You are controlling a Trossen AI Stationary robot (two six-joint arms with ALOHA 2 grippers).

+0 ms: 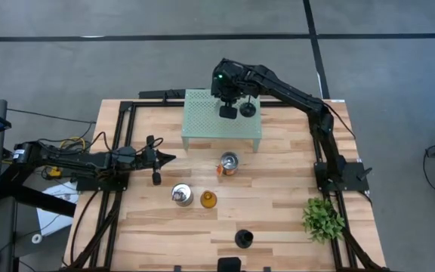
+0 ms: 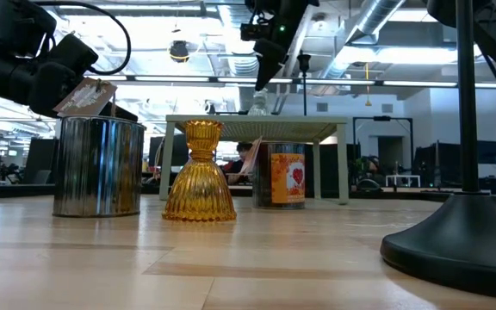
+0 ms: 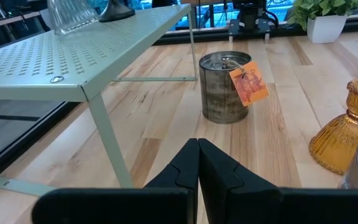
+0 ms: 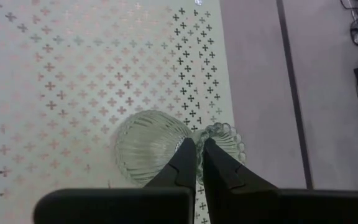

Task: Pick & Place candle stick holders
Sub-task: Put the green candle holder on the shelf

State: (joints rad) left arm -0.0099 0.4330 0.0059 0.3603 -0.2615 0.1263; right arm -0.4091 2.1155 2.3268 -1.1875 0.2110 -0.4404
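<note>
The clear glass holder (image 4: 151, 152) stands on the pale green mesh stand (image 1: 210, 128), near its far edge. Beside it stands the black slim-stemmed stick (image 1: 248, 109). My right gripper (image 4: 197, 149) reaches down over the stand and is shut on the glass holder's top. My left gripper (image 1: 165, 159) is shut and empty, low over the table left of the stand. The orange-and-silver tin (image 1: 229, 163), silvery jar (image 1: 180, 195), amber glass (image 1: 208, 199) and tall black holder (image 1: 244, 239) stand on the table on their bases. My right gripper has the clear glass holder at the scalloped rim of its top (image 4: 227, 142), on the side nearest the fingers. The fingers come from above, slanting down. The fingertips themselves hide the place of contact. The holder stands upright with its round base (image 4: 143, 155) on the mesh stand.
A leafy green plant (image 1: 323, 219) stands at the table's right near corner. The stand's thin legs (image 3: 107, 140) reach down to the table. In the low view the tall black holder (image 2: 463, 232) is close to the camera. The middle of the near table is bare wood.
</note>
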